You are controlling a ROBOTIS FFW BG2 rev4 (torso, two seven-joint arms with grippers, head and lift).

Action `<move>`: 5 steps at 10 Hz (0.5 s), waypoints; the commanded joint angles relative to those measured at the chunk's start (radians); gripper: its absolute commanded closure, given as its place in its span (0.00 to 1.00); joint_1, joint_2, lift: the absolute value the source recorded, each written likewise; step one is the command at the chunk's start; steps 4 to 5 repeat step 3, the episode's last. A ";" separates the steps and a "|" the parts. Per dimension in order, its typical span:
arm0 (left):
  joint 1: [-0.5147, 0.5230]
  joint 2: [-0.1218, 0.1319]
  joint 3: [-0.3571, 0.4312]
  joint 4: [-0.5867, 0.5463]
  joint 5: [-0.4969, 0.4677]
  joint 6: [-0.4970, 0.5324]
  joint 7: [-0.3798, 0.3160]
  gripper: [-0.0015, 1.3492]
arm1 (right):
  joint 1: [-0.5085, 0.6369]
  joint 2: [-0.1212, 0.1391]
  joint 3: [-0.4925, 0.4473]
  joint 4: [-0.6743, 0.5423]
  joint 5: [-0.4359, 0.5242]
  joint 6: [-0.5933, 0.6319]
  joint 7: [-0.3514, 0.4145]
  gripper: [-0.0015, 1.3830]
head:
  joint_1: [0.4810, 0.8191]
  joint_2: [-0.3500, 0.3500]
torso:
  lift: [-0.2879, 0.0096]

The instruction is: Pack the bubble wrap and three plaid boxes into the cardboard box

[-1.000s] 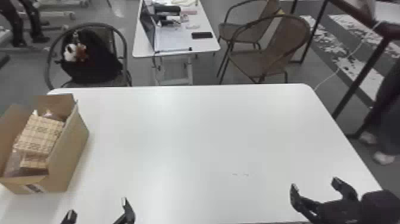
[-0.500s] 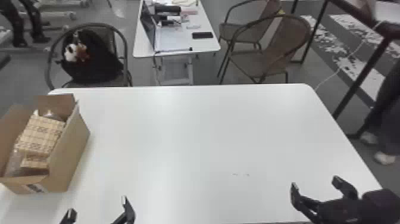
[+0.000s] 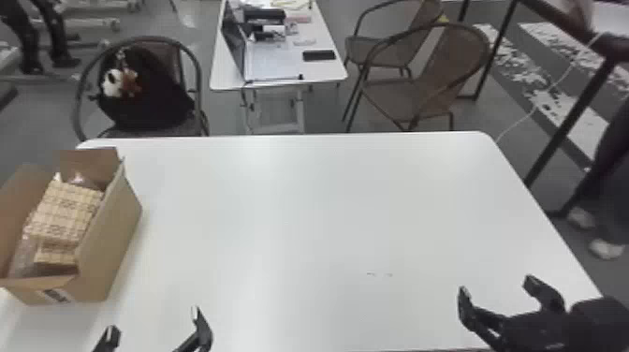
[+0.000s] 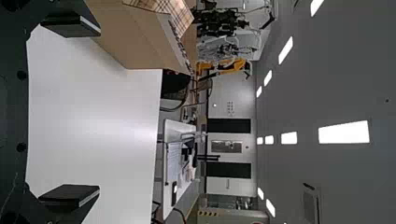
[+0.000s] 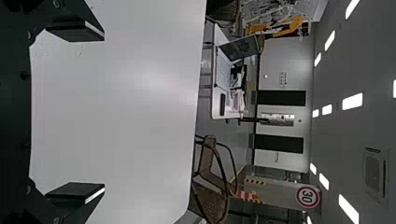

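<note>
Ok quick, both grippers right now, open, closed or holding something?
Left gripper: open, nothing between its fingers.
Right gripper: also open and empty, near the white table's front right corner.

The head view looks forward and down from above the near side of the table (image 3: 299,210), taking in its far edge and the floor beyond. Both wrist views, turned on their side, look from low and close across the table toward the room's back wall (image 4: 224,184) and ceiling (image 4: 327,70). All three share the table and the laptop desk (image 3: 323,72) behind it; head and left wrist views share the cardboard box (image 3: 112,243).
</note>
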 commanded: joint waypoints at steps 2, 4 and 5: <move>0.000 -0.004 0.000 0.000 0.000 0.000 0.000 0.09 | 0.000 0.000 0.000 -0.001 0.002 -0.001 0.000 0.11 | 0.63 0.50 | 0.66; 0.000 -0.004 0.000 0.000 0.000 0.000 0.000 0.09 | 0.000 0.000 0.001 -0.001 0.002 -0.002 0.000 0.11 | 0.63 0.50 | 0.66; 0.000 -0.004 0.000 0.000 0.000 0.000 0.000 0.09 | 0.000 0.000 0.001 -0.001 0.002 -0.002 0.000 0.11 | 0.63 0.50 | 0.66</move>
